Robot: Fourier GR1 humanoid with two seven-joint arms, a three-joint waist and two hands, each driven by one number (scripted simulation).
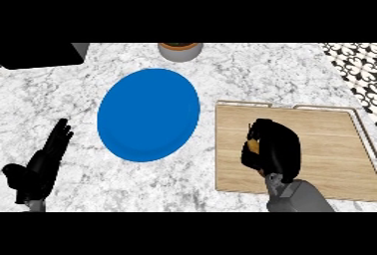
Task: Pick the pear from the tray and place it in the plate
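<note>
A blue plate (149, 114) lies on the marble counter, left of a wooden tray (327, 144). My right hand (274, 149) is over the tray's left part, fingers curled down around the pear (253, 146). Only a small orange-yellow patch of the pear shows at the hand's left side. The hand hides the rest. My left hand (40, 167) rests at the lower left of the counter, fingers straight and pointing up, apart from the plate.
A grey pot (180, 50) with a brown top stands at the back edge behind the plate. A black object (40, 54) sits at the back left. A patterned surface (357, 67) borders the far right.
</note>
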